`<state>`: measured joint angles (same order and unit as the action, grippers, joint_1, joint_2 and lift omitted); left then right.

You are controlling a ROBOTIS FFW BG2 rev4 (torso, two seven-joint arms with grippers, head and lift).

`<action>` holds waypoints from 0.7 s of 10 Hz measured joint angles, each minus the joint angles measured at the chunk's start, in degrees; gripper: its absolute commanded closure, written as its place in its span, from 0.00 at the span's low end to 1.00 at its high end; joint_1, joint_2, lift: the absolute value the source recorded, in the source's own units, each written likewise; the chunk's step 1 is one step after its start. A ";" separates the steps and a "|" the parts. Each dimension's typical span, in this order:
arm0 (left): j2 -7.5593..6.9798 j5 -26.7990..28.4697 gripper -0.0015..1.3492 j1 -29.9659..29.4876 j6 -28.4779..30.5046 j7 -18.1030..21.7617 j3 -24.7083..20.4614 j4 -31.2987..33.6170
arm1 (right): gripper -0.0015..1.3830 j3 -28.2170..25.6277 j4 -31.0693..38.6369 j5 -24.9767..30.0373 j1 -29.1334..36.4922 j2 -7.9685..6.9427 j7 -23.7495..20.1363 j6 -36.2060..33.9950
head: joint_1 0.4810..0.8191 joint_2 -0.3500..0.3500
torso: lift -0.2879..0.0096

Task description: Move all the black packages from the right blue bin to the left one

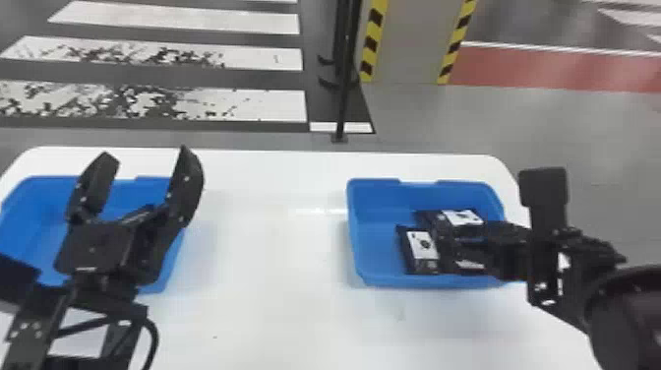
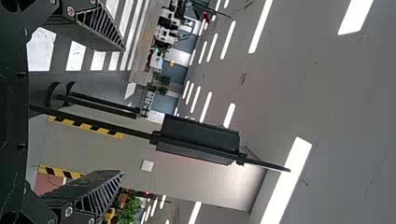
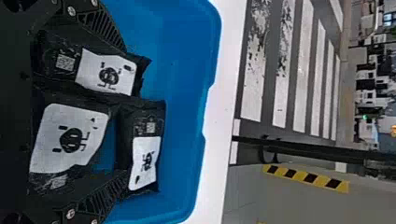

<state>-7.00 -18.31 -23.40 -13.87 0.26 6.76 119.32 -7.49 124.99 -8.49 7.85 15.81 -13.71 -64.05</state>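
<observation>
Left hand (image 1: 145,156) tilts upward, fingers parted, above the left blue bin (image 1: 29,211); right hand (image 1: 450,243) angles inward, spread over black packages (image 1: 422,246) in the right bin (image 1: 374,236).

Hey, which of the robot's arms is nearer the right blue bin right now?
Right. The right tool is at the right blue bin, open around black packages; the left tool hangs above the left blue bin, farther off.
</observation>
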 measured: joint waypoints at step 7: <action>-0.15 -0.85 0.11 -0.02 0.31 0.41 -0.01 -0.08 | 0.09 -0.51 0.00 -1.19 0.80 -0.60 3.52 -5.59 | 0.63 0.30 | 0.39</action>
<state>-7.15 -19.15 -23.42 -13.56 0.68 6.75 119.24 -8.00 124.99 -9.68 8.65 15.21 -10.19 -69.64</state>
